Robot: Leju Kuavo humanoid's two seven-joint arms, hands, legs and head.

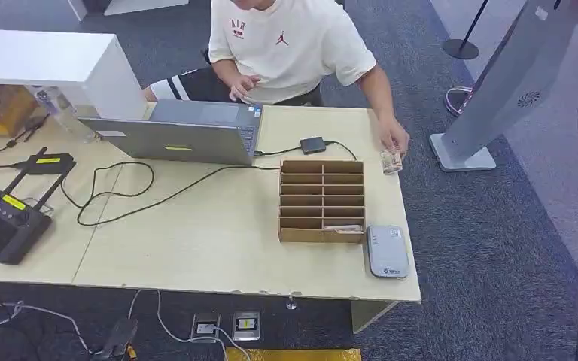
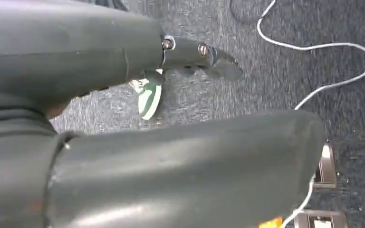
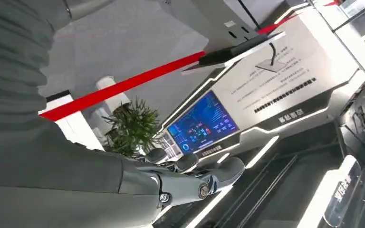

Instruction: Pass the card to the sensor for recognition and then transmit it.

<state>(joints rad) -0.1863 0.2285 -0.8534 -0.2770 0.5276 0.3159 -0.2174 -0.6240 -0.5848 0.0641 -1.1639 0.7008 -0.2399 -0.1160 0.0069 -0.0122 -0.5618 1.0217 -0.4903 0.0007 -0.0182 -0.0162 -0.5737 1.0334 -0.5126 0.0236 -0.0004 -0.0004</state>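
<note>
Wooden table (image 1: 196, 241) on grey carpet; rack (image 1: 322, 201) beside reader (image 1: 387, 251). Left hand (image 2: 190, 54) hanging over floor, right hand (image 3: 190, 178) raised, fingers loosely apart, holding nothing.

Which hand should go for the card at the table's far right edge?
Right, probably. The card lies at the table's right side, under a person's hand, with the grey reader on that side too. The left hand hangs over the carpet; the right hand holds nothing.
</note>
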